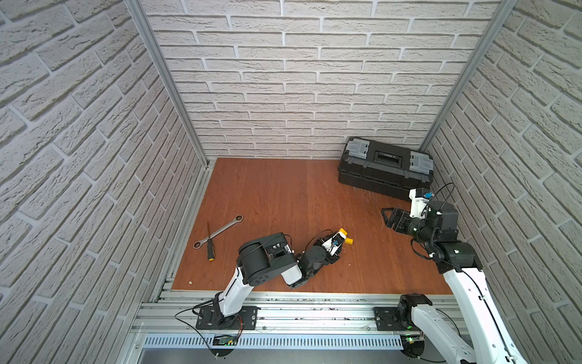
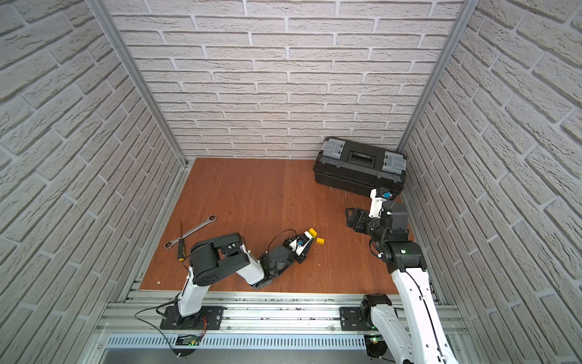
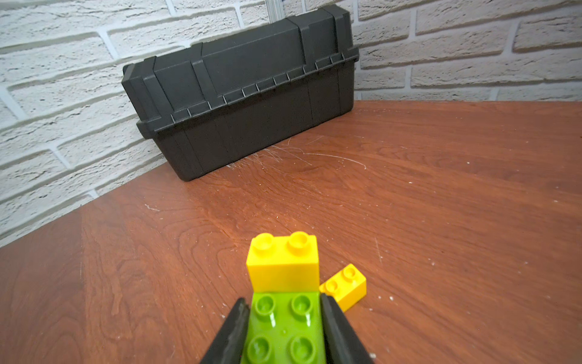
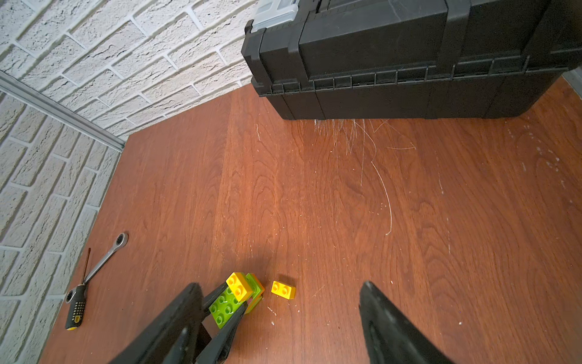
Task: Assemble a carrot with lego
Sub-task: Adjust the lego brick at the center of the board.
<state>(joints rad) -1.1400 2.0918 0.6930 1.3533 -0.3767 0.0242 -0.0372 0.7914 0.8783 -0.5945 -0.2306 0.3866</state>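
Fitting the loose brick point(image 3: 345, 288) onto the carrot point(image 3: 285, 315) appears to be the step in hand. The left jaws pinch the carrot by its green sides, near the front middle of the worktop point(image 1: 277, 195). One yellow piece point(image 3: 283, 268) is already seated on it. The loose brick, also yellow, lies studs-up on the worktop just beside the carrot. The right jaws are spread wide and empty, well apart from both and near the toolbox point(image 1: 385, 164).

Recommended procedure:
1. Hold the left pinch firm so the carrot cannot twist.
2. Bring the right jaws over the loose brick and grip its plain sides, clear of the studs.
3. Line the brick up with the free green studs next to the yellow piece.
4. Press along the stud axis. The carrot looks tilted in the right wrist view, so a vertical push may skew the brick.
5. Approach narrowly. The loose brick lies close to one left jaw, and a wide sweep could knock the carrot.

View differences:
- The left wrist view shows the pinch and four free green studs closely, but nothing below the green.
- The right wrist view shows an orange edge point(image 4: 259, 288) beneath the green, plus the wrench point(image 4: 105, 260) and screwdriver point(image 4: 75, 312) off to one side.
- In both top views the left wrist hides most of the carrot.
- No view shows a pink layer, or whether the carrot's base touches the worktop.
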